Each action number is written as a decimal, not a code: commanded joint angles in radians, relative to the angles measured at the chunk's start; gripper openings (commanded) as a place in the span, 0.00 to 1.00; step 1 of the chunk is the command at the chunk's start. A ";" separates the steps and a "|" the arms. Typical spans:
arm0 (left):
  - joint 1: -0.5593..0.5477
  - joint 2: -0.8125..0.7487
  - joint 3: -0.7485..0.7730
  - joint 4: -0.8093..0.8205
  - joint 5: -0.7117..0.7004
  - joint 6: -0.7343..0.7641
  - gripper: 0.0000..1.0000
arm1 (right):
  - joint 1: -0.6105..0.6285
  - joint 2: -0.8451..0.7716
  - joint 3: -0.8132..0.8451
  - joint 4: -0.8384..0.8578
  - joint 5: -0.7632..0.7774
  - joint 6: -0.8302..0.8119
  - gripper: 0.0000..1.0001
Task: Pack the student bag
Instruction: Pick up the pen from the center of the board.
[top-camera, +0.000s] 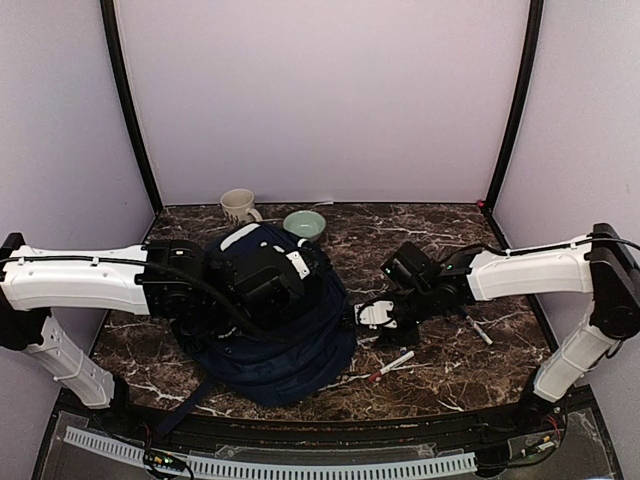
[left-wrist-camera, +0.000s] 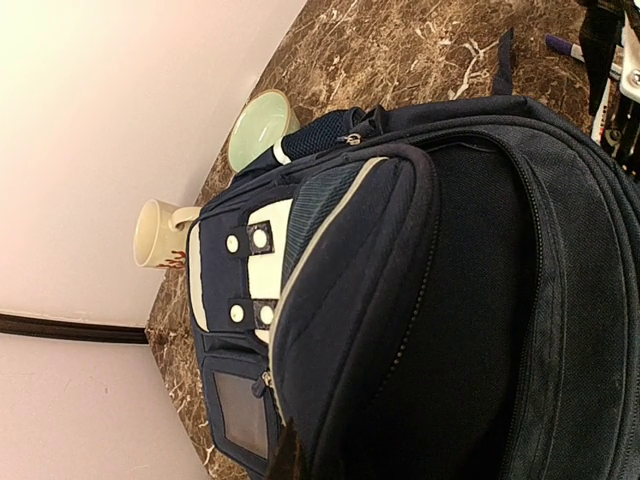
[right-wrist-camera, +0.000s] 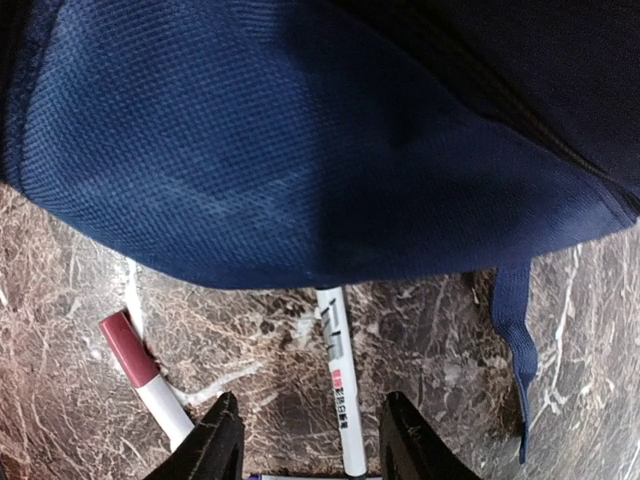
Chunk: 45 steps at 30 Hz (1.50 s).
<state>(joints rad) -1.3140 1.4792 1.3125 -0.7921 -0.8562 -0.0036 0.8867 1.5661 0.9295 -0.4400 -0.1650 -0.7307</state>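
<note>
Left tool (top-camera: 262, 283) closed atop the bag (top-camera: 290, 350); any hold on the fabric is unclear. Bag lies centre-left on the worktop (top-camera: 450, 225). Right tool (right-wrist-camera: 312, 440) part open, empty, straddling a white pen (right-wrist-camera: 336, 365) at the bag's edge.

Print on a white plastic marker (right-wrist-camera: 338, 370), lower centre of the right wrist view: grey block marks along the barrel, then a red mark and a line of small dark characters, all too small to read. Left wrist view, left of centre: a cream ceramic mug (left-wrist-camera: 160, 235) bears a reddish-brown marking near its base, illegible. Lower left of the same view, a clear label window (left-wrist-camera: 245, 410) on the large navy-blue fabric backpack (left-wrist-camera: 450, 300) shows no legible writing.
</note>
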 joint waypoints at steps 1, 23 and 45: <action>-0.007 -0.074 0.026 0.084 -0.082 -0.043 0.00 | 0.029 0.040 0.018 0.044 0.013 -0.033 0.45; -0.005 -0.134 -0.070 0.087 -0.055 -0.177 0.00 | 0.025 0.219 0.071 0.026 0.036 -0.017 0.18; -0.004 -0.142 -0.081 0.119 -0.094 -0.219 0.00 | -0.138 0.185 0.231 -0.113 -0.055 0.013 0.39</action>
<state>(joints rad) -1.3159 1.4052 1.2274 -0.7551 -0.8661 -0.1955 0.7494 1.6997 1.1023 -0.5213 -0.1635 -0.7238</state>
